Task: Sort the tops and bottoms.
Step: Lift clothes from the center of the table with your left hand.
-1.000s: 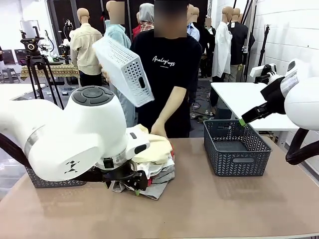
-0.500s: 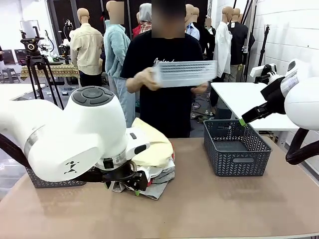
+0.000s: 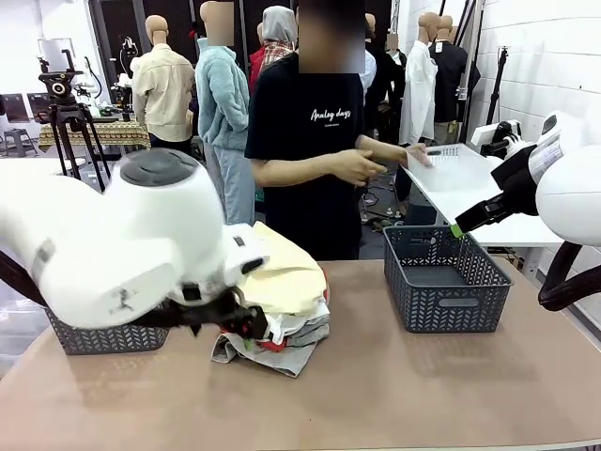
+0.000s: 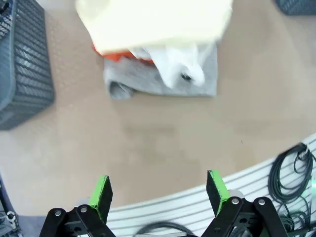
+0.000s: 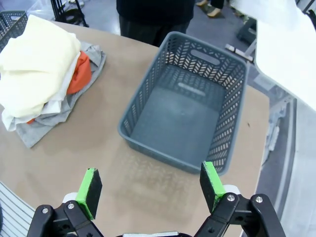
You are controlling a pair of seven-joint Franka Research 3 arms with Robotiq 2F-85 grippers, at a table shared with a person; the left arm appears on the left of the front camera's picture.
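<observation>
ahead of the left gripper (image 4: 158, 183), spread wide and empty, lies the pile of soft cloth tops (image 4: 163, 47): cream top (image 4: 153, 22) over white t-shirt (image 4: 175, 66) and orange-red top (image 4: 116, 53). the right gripper (image 5: 150, 178), likewise spread, faces a dark grey plastic basket (image 5: 175, 123).

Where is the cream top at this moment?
In the front view, the cream top lies uppermost on the clothes pile, left of the empty grey basket.
</observation>
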